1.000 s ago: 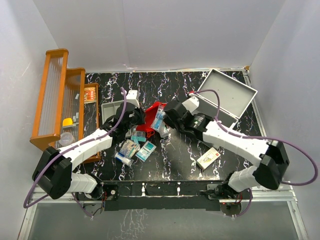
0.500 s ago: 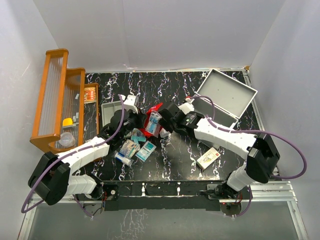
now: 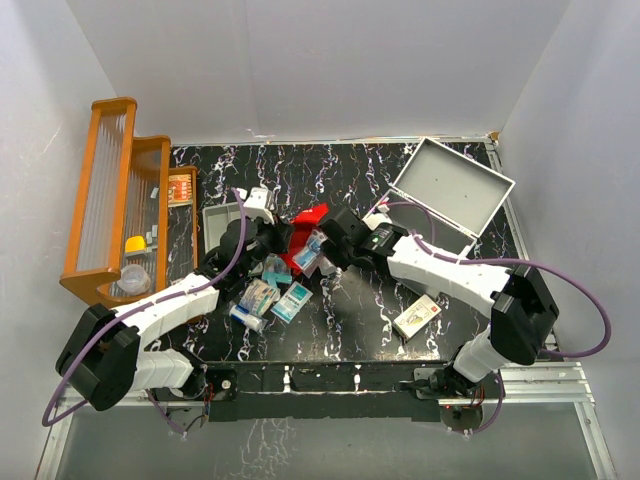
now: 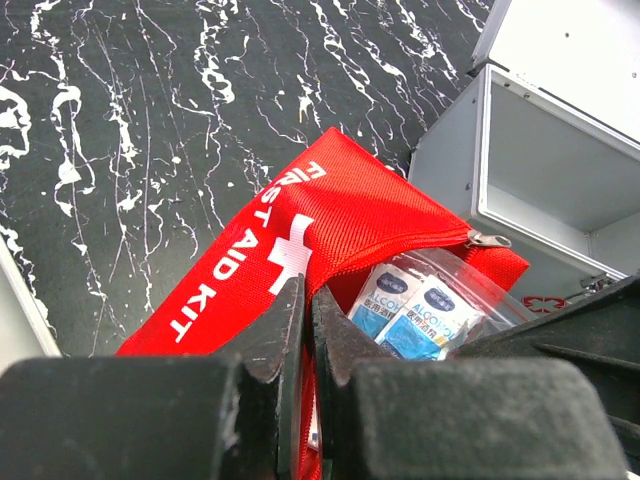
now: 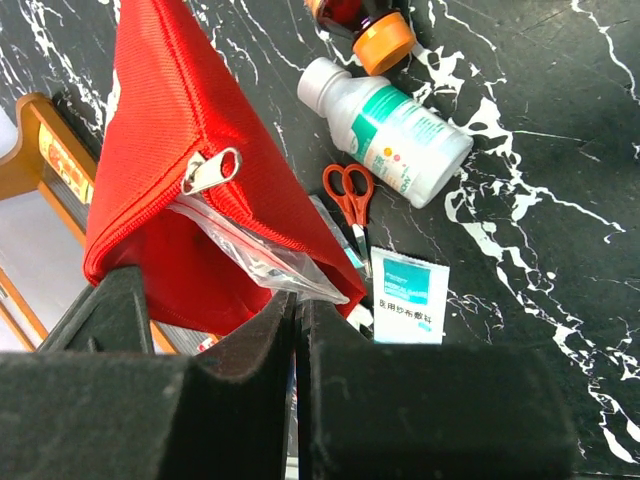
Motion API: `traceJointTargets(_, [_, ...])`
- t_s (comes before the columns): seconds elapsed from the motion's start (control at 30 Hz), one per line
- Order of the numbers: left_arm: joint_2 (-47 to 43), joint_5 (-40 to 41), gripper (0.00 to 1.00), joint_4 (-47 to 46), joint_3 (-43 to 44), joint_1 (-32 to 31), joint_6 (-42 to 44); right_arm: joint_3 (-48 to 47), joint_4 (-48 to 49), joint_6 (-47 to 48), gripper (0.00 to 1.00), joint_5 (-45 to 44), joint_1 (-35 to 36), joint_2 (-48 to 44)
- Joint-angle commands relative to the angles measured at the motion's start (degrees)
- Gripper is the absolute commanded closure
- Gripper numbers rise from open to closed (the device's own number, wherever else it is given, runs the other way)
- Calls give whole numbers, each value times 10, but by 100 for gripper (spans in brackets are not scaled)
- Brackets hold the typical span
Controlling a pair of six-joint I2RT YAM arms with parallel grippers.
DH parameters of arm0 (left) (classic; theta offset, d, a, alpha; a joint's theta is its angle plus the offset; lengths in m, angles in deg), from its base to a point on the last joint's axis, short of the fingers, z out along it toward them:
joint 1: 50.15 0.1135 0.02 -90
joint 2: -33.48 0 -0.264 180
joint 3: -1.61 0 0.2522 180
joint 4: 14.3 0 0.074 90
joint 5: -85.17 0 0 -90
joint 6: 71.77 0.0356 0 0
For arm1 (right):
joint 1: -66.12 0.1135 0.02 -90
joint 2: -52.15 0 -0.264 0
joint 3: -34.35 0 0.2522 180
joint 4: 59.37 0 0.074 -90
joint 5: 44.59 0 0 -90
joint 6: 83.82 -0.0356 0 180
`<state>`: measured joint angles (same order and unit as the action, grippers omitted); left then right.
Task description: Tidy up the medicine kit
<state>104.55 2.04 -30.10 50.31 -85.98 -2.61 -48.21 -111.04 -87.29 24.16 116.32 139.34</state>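
The medicine kit (image 3: 452,193) is a light-grey metal case standing open at the back right; its inside also shows in the left wrist view (image 4: 560,170). A red first-aid pouch (image 3: 312,216) is held up at mid-table. My left gripper (image 4: 308,290) is shut on the pouch's open edge (image 4: 250,250). My right gripper (image 5: 297,300) is shut on a clear bag of alcohol pads (image 5: 250,250), which sits partly inside the pouch's mouth (image 4: 420,305). The pouch's zipper pull (image 5: 208,172) hangs just above the bag.
A wooden rack (image 3: 110,200) stands at the left with a shallow grey tray (image 3: 222,222) beside it. Several loose packets (image 3: 265,298) lie near the front. A white box (image 3: 416,316) lies front right. A white bottle (image 5: 390,125), orange scissors (image 5: 348,190) and a gauze packet (image 5: 408,295) lie under the pouch.
My right gripper has moved lower with the clear bag, which has gone further into the red pouch. My left gripper still grips the pouch and has barely shifted.
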Motion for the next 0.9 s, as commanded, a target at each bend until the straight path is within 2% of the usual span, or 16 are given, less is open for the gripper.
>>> traceJointTargets(0.0, [-4, -8, 100, -17, 27, 2, -11, 2, 22, -5, 100, 13, -14, -9])
traceJointTargets(0.2, [-9, -84, 100, -32, 15, 3, -11, 8, 91, -3, 100, 43, -27, -22])
traceJointTargets(0.4, [-12, -112, 100, -36, 12, 2, -30, 18, 130, -46, 100, 79, -32, -30])
traceJointTargets(0.6, [-12, -119, 100, 4, 35, 2, -70, 41, 160, -74, 100, 78, -32, -33])
traceJointTargets(0.73, [-14, -87, 100, 23, 47, 3, -103, 44, 163, -51, 99, 65, -32, -29])
traceJointTargets(0.77, [-13, -77, 100, 35, 53, 3, -108, 41, 155, -37, 95, 60, -33, -28])
traceJointTargets(0.87, [-10, -52, 100, 49, 61, 2, -104, 35, 142, 31, 70, 52, -32, -32])
